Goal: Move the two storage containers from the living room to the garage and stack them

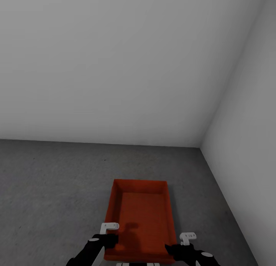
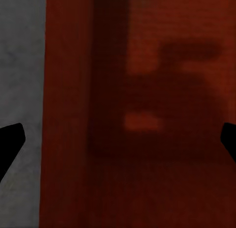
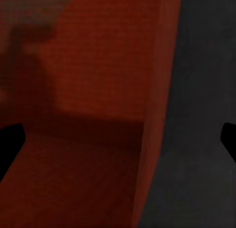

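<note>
Left gripper [image 1: 108, 228]: seen from the head camera, it hangs over the near left corner of the storage container [image 1: 141, 216], its white bracket just above the left wall. In the left wrist view [image 2: 118, 134] the two dark fingertips [image 2: 10, 142] stand at opposite edges of the frame, spread wide, with the container's left wall and red interior between them; the jaws are open and clasp nothing.

Right gripper [image 1: 188, 237]: in the head view it hangs at the near right corner of the same container, its white bracket just outside the right wall. In the right wrist view [image 3: 118, 134] its fingertips [image 3: 10, 142] are likewise far apart, straddling the right wall; the jaws are open, with no grip on the wall.

Storage container: an orange-red, lidless rectangular box, upright, its long axis running away from the robot. It rests on the floor [image 1: 50, 189] of dark grey speckled concrete, between the two arms. Soft shadows of the grippers fall on its inner base.

Surroundings: the container lies near a corner of the garage, where the pale grey back wall [image 1: 115, 67] meets the right-hand wall [image 1: 253, 136]. The right wall is nearer to the box than the back wall.
</note>
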Tool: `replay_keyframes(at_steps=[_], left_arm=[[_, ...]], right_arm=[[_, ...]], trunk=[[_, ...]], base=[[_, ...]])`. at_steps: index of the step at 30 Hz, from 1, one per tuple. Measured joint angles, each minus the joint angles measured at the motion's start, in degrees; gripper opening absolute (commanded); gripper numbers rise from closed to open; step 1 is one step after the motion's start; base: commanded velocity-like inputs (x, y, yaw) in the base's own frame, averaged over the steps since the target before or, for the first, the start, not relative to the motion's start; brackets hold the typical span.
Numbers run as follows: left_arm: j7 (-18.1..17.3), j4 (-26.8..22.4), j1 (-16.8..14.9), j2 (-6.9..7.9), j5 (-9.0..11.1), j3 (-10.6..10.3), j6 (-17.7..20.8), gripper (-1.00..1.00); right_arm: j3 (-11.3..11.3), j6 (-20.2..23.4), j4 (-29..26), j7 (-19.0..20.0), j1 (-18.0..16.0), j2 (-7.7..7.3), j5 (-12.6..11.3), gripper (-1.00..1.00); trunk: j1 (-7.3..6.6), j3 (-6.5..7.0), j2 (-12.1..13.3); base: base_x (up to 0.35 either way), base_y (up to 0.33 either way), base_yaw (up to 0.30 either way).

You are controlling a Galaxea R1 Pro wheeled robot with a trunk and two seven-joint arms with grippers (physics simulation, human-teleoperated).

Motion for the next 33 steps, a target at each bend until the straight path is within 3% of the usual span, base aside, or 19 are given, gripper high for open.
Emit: replay_keyframes(at_steps=[18, 33], left_arm=[[-0.34, 0.0, 0.0, -0.04, 0.03, -0.07, 0.19, 1.0], [-0.31, 0.0, 0.0, -0.2, 0.03, -0.14, 0.09, 1.0]], right_arm=[[0.04, 0.0, 0.01, 0.0, 0.0, 0.0, -0.09, 1.0], [0.09, 0.0, -0.01, 0.0, 0.0, 0.0, -0.09, 1.0]], trunk=[[0.0, 0.0, 0.0], [-3.29, 2.69, 6.0]], base=[[0.0, 0.0, 0.0], [0.0, 0.0, 0.0]])
